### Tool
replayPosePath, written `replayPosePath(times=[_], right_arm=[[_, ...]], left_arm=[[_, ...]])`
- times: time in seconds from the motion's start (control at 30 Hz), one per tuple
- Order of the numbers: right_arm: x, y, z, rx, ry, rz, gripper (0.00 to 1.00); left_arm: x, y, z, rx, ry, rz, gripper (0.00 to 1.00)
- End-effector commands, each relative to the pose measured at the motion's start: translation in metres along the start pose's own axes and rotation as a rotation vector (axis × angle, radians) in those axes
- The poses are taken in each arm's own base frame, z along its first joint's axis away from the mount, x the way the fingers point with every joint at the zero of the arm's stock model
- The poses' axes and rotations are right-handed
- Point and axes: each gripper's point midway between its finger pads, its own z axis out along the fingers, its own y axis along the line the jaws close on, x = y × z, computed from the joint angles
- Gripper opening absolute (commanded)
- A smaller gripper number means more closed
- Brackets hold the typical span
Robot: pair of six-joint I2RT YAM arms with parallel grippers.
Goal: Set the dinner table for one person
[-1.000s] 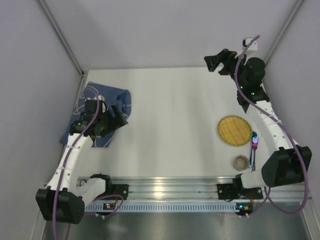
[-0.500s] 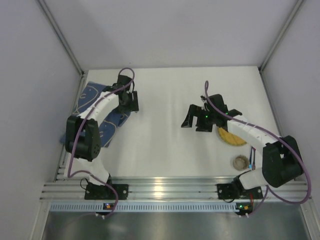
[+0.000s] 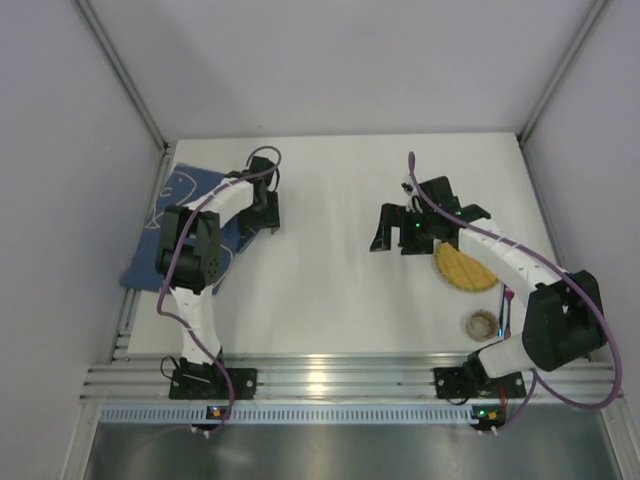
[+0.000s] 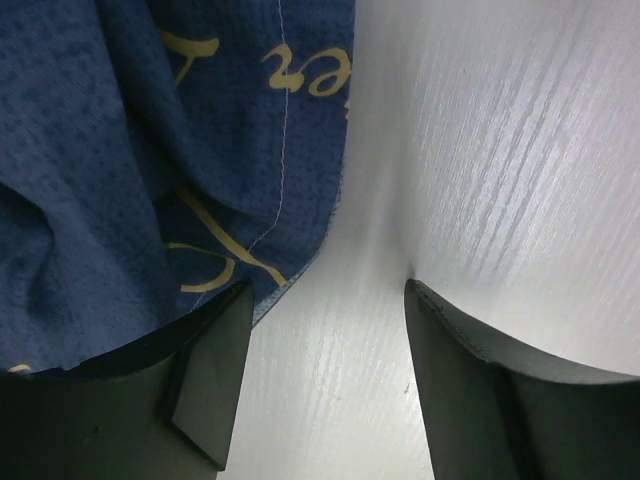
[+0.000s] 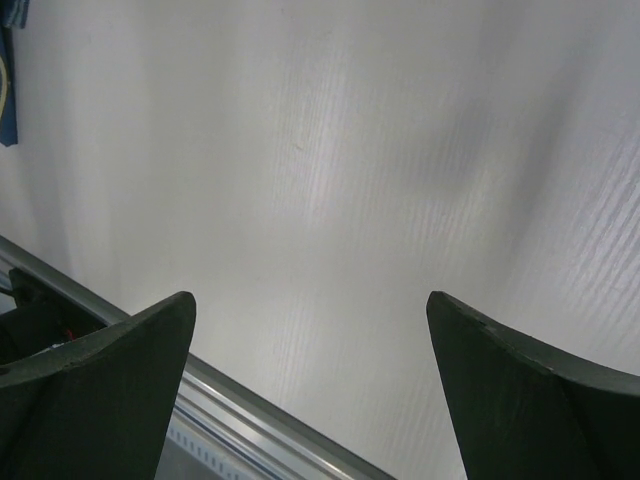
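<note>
The dinner table (image 3: 330,290) is a plain white top. A blue cloth mat (image 3: 180,188) with line drawings lies rumpled at its left edge. My left gripper (image 3: 262,214) is low at the mat's right edge and open. In the left wrist view one finger (image 4: 215,375) rests by the mat's hem (image 4: 150,150), the other finger (image 4: 470,390) is over bare table, and nothing lies between them (image 4: 325,335). My right gripper (image 3: 392,238) hovers over the table's middle, wide open and empty (image 5: 310,330).
A round yellow woven plate (image 3: 470,274) lies at the right, partly under my right arm. A small beige ring-shaped cup (image 3: 482,323) sits near the front right, with a purple utensil (image 3: 507,298) just showing beside it. A metal rail (image 3: 330,375) runs along the near edge; walls enclose the table.
My left gripper, already above the mat's right edge, came down lower there. My right arm swung from the back right corner down to the table's middle, now covering part of the plate.
</note>
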Motion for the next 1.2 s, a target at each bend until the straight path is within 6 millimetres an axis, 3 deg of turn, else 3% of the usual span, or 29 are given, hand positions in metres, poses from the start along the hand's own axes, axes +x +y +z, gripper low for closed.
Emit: replayPosePath(times=[0.0, 0.27, 0.6, 0.87, 0.9, 0.97, 1.03, 1.07, 1.1, 1.17], right_arm=[[-0.01, 0.003, -0.002, -0.016, 0.006, -0.026, 1.0], [-0.007, -0.009, 0.0, 0.004, 0.036, -0.048, 1.0], [0.0, -0.019, 0.004, 0.016, 0.06, -0.027, 1.0], [0.004, -0.02, 0.002, 0.017, 0.058, -0.017, 1.0], [0.004, -0.019, 0.002, 0.017, 0.057, -0.018, 1.0], [0.004, -0.019, 0.0, 0.017, 0.054, -0.014, 1.0], [0.006, -0.02, -0.001, 0.017, 0.054, -0.011, 1.0], [0.006, -0.018, -0.002, 0.014, 0.049, -0.014, 1.0], [0.006, -0.018, -0.003, 0.013, 0.046, -0.014, 1.0], [0.008, -0.019, -0.005, 0.016, 0.044, -0.011, 1.0]], left_arm=[[-0.023, 0.008, -0.005, -0.03, -0.055, -0.047, 0.67], [-0.016, 0.039, 0.012, 0.017, 0.005, -0.159, 0.59], [0.011, 0.026, 0.018, 0.113, 0.078, -0.1, 0.47], [0.035, 0.015, 0.023, 0.17, 0.158, -0.112, 0.0], [0.035, 0.014, 0.021, 0.172, 0.161, -0.133, 0.0], [0.034, 0.006, 0.013, 0.198, 0.185, -0.186, 0.0], [0.015, -0.009, -0.01, 0.268, 0.164, -0.241, 0.0], [0.015, -0.016, -0.022, 0.261, 0.188, -0.287, 0.0], [-0.014, -0.026, -0.047, 0.283, 0.123, -0.304, 0.0], [-0.025, -0.057, -0.082, 0.319, 0.131, -0.335, 0.0]])
